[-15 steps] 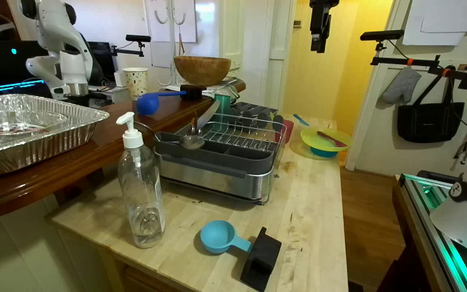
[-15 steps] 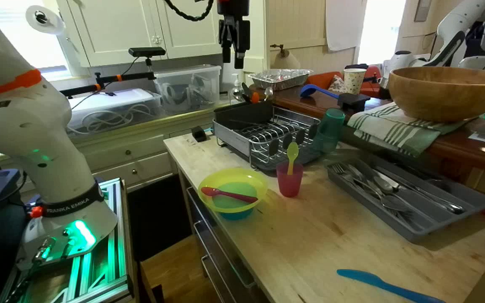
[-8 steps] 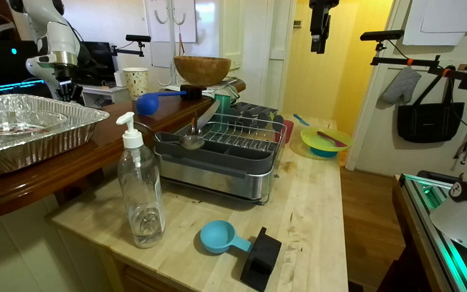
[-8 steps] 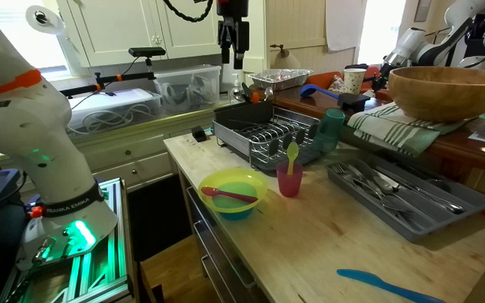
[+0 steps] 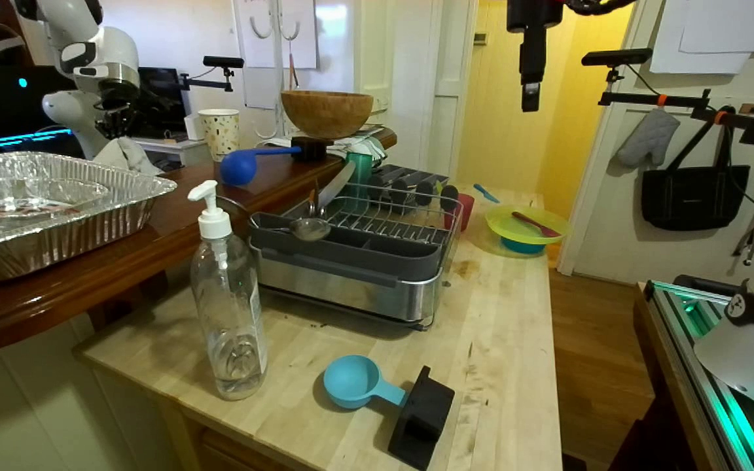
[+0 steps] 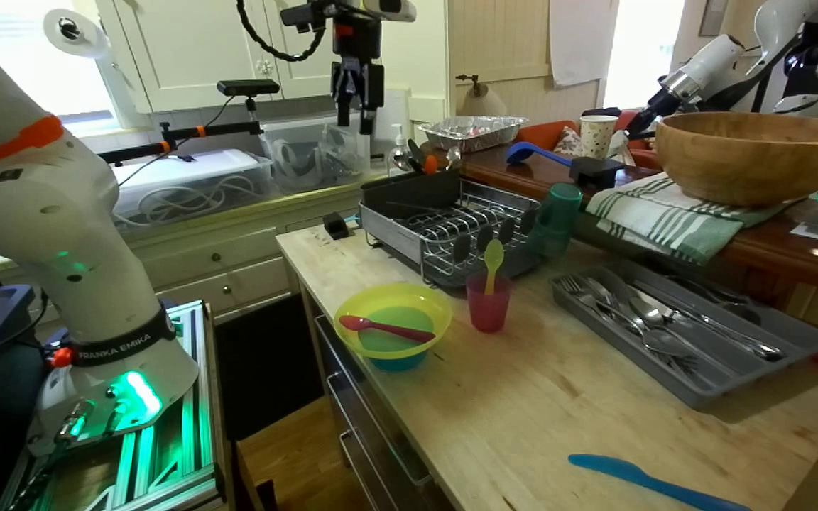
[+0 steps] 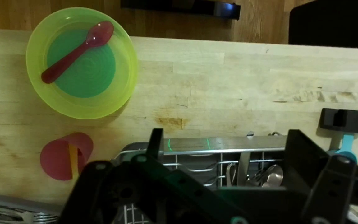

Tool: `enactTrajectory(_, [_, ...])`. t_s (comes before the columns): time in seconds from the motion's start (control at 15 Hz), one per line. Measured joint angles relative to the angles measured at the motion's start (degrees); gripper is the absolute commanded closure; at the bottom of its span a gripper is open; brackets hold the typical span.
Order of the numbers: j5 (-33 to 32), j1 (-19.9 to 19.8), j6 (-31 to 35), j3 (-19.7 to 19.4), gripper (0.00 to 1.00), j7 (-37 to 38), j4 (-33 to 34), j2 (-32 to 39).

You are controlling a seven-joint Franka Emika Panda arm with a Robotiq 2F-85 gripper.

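While the gripper [image 6: 355,126] hangs with its jaws spread wide, the rack [image 7: 197,143] lies below, well apart, visible between them in the wrist view.

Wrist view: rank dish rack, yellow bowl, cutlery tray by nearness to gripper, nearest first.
1. Dish rack: lower middle, partly hidden by the open gripper.
2. Yellow bowl: upper left.
3. Cutlery tray: lower left corner, only partly in view.
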Motion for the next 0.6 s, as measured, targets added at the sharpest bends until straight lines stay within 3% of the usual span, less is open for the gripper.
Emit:
enactTrajectory(0.33, [-4.64, 0.02, 1.17, 1.53, 0.0, 3.53, -7.43, -3.83])
enactTrajectory(0.6, [-8.37, -0.49, 6.2, 1.47, 0.0, 5.52, -12.4, -4.27])
